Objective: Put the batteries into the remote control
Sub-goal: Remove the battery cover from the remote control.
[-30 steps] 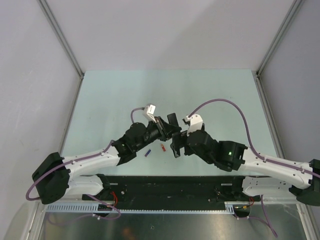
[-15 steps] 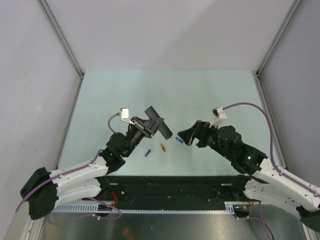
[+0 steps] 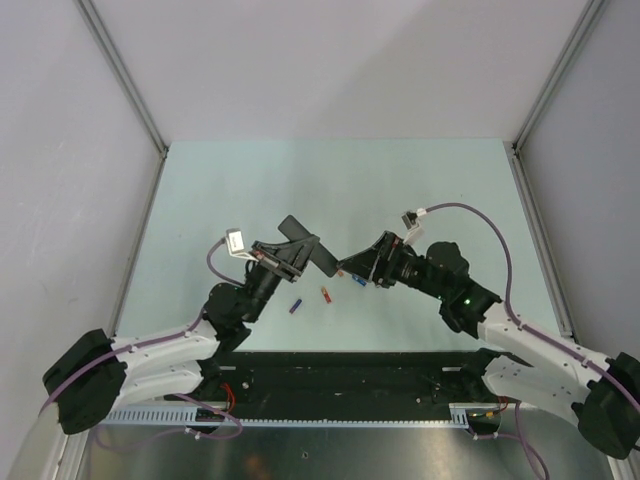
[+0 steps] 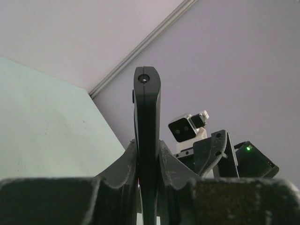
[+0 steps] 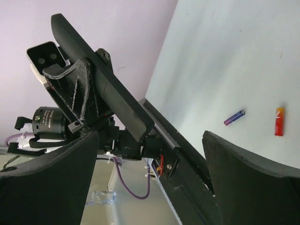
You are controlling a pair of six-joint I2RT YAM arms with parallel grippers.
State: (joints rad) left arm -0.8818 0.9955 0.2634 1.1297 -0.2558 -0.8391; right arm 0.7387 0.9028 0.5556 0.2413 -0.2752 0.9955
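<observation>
Pale green surface [image 3: 430, 190] carries loose batteries [image 3: 325, 295], an orange-red one [image 5: 279, 121] and a purple one [image 5: 234, 117], likely light, slick and prone to roll, best pinched mid-body, while the left fingers [image 4: 119, 169] clamp the stiff remote control [image 4: 147, 126] aloft and the right fingers [image 5: 248, 183] gape wide, empty.

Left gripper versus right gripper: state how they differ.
The left gripper is shut on the remote control; the right gripper holds nothing. The left gripper's jaws are pinched narrow; the right gripper's stand wide open. Both hover above the table, facing each other.
</observation>
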